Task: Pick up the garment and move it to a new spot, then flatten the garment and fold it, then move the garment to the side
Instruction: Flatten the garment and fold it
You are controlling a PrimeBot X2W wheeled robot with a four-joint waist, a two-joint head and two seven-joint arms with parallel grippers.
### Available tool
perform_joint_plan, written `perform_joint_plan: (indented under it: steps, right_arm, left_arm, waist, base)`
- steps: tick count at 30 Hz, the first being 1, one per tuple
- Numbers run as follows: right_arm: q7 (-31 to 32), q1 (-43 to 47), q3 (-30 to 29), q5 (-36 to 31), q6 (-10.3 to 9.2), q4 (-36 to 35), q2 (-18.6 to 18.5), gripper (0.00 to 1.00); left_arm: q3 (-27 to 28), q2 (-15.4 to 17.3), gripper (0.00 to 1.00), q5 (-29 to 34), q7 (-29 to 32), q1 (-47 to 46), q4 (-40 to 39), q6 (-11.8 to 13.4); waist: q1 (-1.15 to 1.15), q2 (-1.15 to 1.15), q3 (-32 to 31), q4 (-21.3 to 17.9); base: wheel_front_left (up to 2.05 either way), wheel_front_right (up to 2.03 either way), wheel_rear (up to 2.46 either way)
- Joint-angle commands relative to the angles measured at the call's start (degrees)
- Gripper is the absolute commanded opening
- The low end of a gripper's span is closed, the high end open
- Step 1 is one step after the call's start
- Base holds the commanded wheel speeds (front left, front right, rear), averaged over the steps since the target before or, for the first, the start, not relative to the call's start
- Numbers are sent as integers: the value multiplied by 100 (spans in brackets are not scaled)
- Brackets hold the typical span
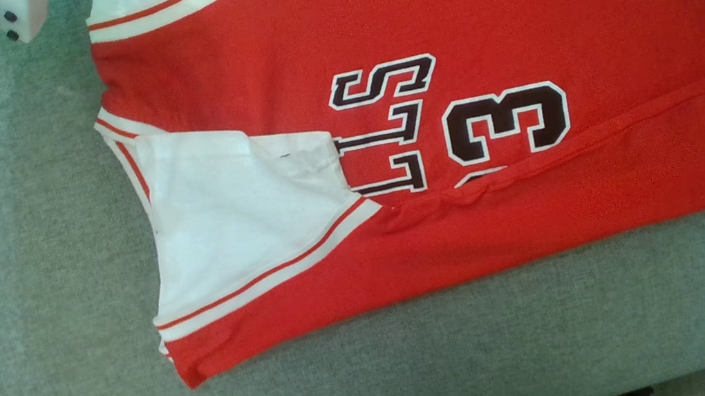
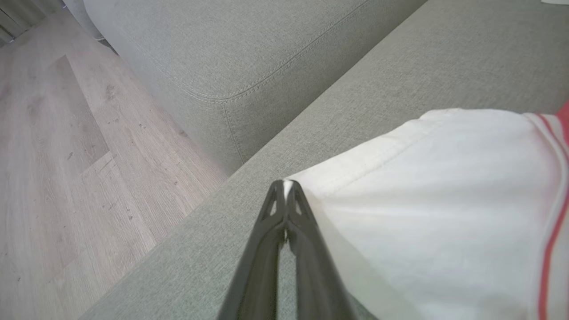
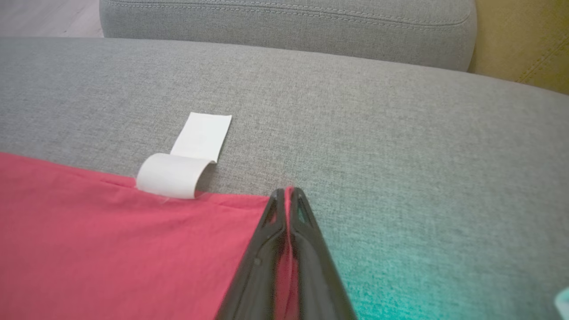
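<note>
Left gripper (image 2: 285, 186) first: its two dark fingers are pinched tight on a white corner of the jersey (image 1: 382, 19), dead centre of the left wrist frame; a sliver of white cloth pokes out between the tips; more white fabric spreads to the lower right, with red-striped trim at the right edge. Right gripper (image 3: 289, 192) is clamped too, on the red hem in the middle of the right wrist frame; red cloth runs off to the lower left; a curled white label (image 3: 184, 166) sticks out of the hem just left of the fingers, lying on the grey sofa seat (image 3: 400, 133).

Widening out to the head frame: the jersey lies spread on the seat, filling the middle and upper right, print facing up; along its lower part a long red band is turned over onto the front, covering the bottom of the print. Wood floor (image 2: 66, 178) shows at the left of the left wrist frame.

My read: we're in the fold step; one long side looks done, and both grips seem to be on the opposite edge. Next move probably needs both arms lifting together and carrying that edge evenly toward the bottom of the head frame, cloth kept taut so it doesn't bunch; pinches this thin could slip.
</note>
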Motion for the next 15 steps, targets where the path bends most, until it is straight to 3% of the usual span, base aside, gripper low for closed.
perform_joint_plan:
  steps: [1, 9, 15]
  right_arm:
    - [-40, 80, 73, 43, -4, -9, -239, 0]
    - [-550, -232, 411, 196, -4, -40, -304, 0]
    - [-1217, -407, 366, 419, -4, 101, -302, 0]
  left_arm:
    - [234, 184, 0, -18, -47, -358, -39, 12]
    - [226, 262, 0, 136, -389, -376, 28, 12]
    - [226, 300, 0, 340, -992, -545, 267, 12]
  waist:
    - [0, 0, -5, -2]
    - [0, 0, -80, -60]
    - [0, 0, -218, -120]
  base:
    - [0, 0, 0]
    - [0, 0, 0]
    - [0, 0, 0]
